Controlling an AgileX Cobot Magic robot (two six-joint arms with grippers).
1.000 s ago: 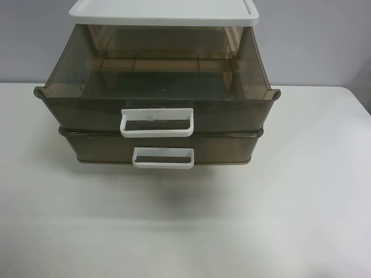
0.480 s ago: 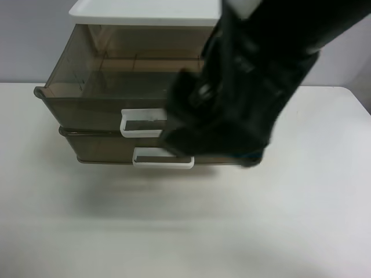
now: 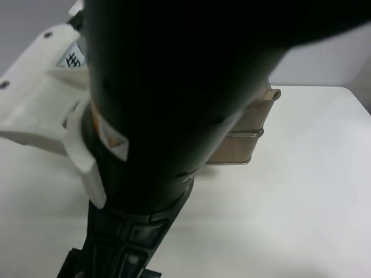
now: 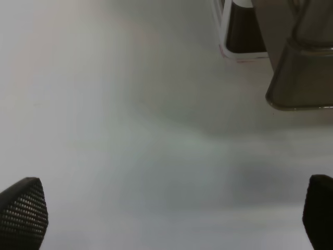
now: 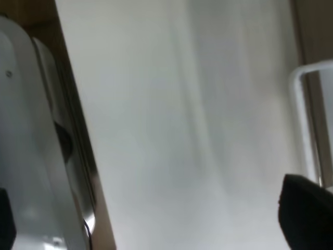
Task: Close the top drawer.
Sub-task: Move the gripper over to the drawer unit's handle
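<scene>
Although nothing blocked the view at first, a black arm (image 3: 174, 87) now fills the frame's left and centre. Only a corner of the top drawer (image 3: 258, 113) shows, centre right, still pulled out. The left claw (image 4: 170, 213) and right claw (image 5: 156, 219) hang spread and empty: approach begun, nothing pushed yet.

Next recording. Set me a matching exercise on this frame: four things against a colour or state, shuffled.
Things:
1. top drawer
2. table
3. arm close to the high camera
4. left pincer

Colours or states:
a. white
b. mostly black, blocking much of the high view
c. open, nothing between its fingertips
d. smoky brown, translucent

Pairs: 1-d, 2-a, 3-b, 4-c.
</scene>
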